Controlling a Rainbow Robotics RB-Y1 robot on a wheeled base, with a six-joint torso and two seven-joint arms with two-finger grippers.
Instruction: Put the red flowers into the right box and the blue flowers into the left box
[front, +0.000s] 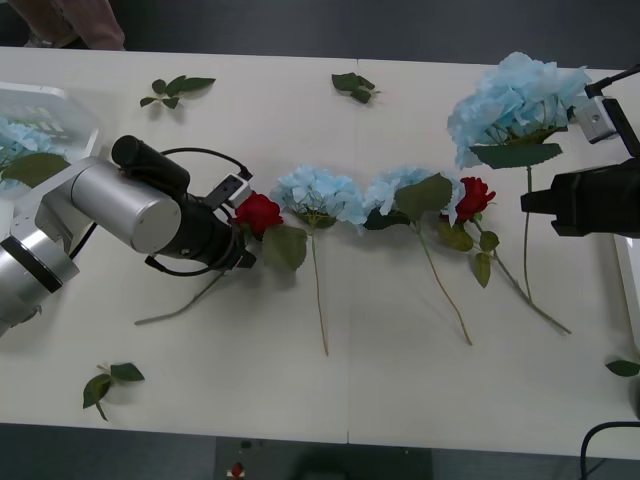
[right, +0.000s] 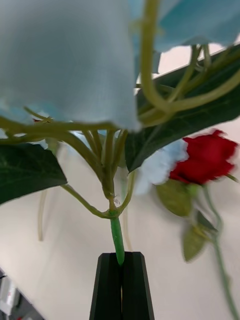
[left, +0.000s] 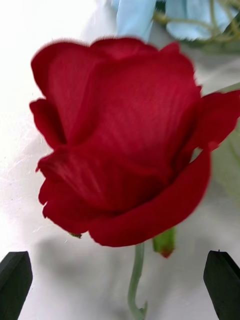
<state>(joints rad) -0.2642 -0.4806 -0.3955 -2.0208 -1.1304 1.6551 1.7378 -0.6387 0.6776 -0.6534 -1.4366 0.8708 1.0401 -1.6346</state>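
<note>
Here the left gripper, fingers spread, frames a red rose: light, soft-headed, best pinched on its thin stem. Right gripper is clamped on a blue hydrangea stem

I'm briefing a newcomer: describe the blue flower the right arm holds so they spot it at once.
On the white table, look to its far right corner. There the right gripper pinches one blue flower by its stem. Unlike the two blue flowers lying mid-table, it hangs lifted.
</note>
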